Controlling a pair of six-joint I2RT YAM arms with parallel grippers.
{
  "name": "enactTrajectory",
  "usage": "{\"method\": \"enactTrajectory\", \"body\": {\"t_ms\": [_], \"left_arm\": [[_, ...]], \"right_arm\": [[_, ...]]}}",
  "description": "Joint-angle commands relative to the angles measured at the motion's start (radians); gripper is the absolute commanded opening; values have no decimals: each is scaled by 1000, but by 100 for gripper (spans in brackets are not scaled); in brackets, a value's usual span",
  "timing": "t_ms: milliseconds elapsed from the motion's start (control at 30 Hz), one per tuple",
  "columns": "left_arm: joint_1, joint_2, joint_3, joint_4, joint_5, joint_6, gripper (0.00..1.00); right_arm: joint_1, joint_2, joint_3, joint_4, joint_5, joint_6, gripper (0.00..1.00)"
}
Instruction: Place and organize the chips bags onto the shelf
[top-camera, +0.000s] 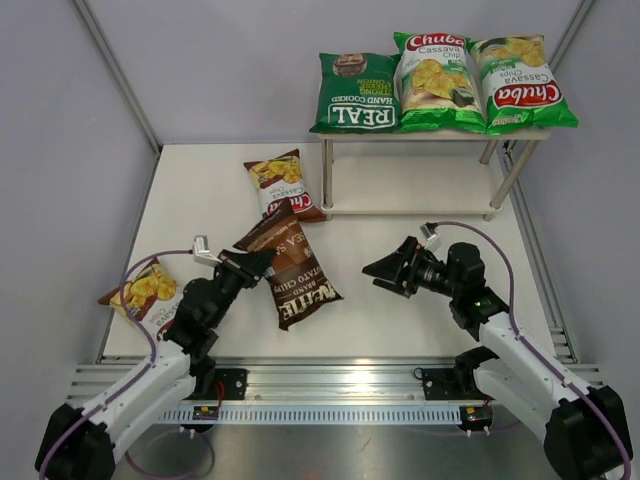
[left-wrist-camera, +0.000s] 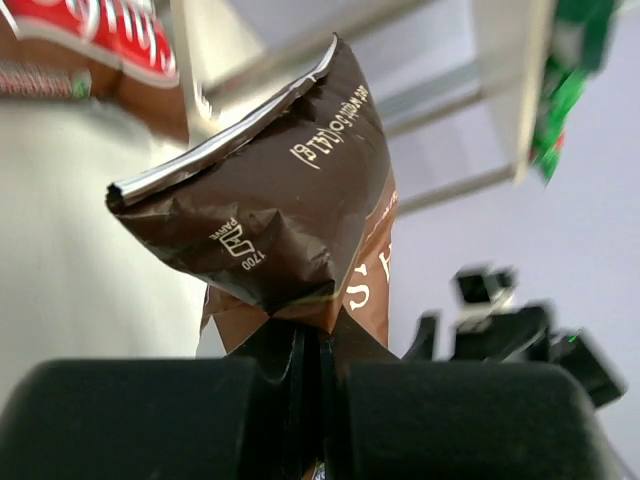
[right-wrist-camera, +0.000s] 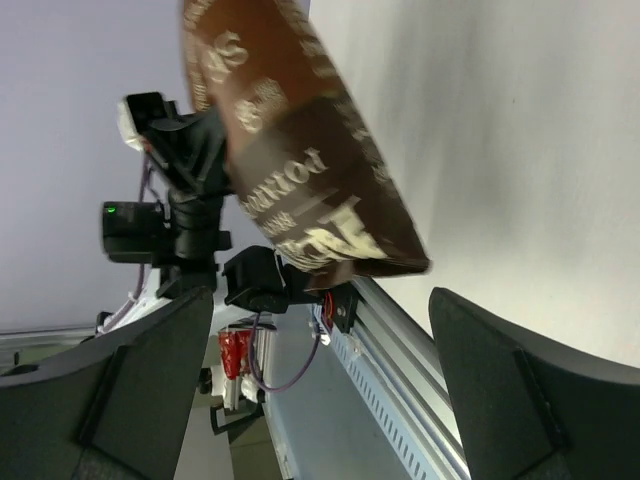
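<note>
One Kettle bag (top-camera: 305, 285) in left pincer (top-camera: 257, 263)

Three bags (top-camera: 437, 70) atop the shelf (top-camera: 410, 185), three other bags (top-camera: 300, 275) before it, leftward.

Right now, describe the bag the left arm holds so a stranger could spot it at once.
From the shelf at the back right, come forward to the middle of the table. The left gripper is shut on one long side of a dark brown bag there. It is the darkest bag, with big pale lettering; the red-brown bag next to it is lighter.
</note>
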Motion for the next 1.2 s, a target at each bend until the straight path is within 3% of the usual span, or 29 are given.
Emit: {"method": "enactTrajectory", "body": {"t_ms": [0, 33, 200, 300, 433, 667, 967, 1167], "left_arm": [[-1, -233, 112, -350, -210, -4, 0], [-1, -328, 129, -451, -266, -1, 0], [-1, -449, 239, -601, -359, -37, 0], [-1, -466, 250, -567, -350, -95, 0], [-1, -479, 216, -383, -322, -168, 0], [-1, -453, 170, -205, -281, -255, 0], [-3, -349, 132, -46, -155, -418, 0], [-43, -332, 109, 7, -156, -444, 0]], "right_arm": [[135, 15, -37, 347, 176, 78, 97], [203, 21, -34, 362, 212, 72, 97], [412, 151, -8, 605, 364, 54, 98], [525, 246, 35, 691, 438, 26, 98], [601, 346, 47, 900, 510, 29, 97], [687, 412, 112, 898, 608, -7, 97], [688, 468, 138, 966, 629, -21, 98], [688, 454, 158, 839, 700, -54, 95]]}}
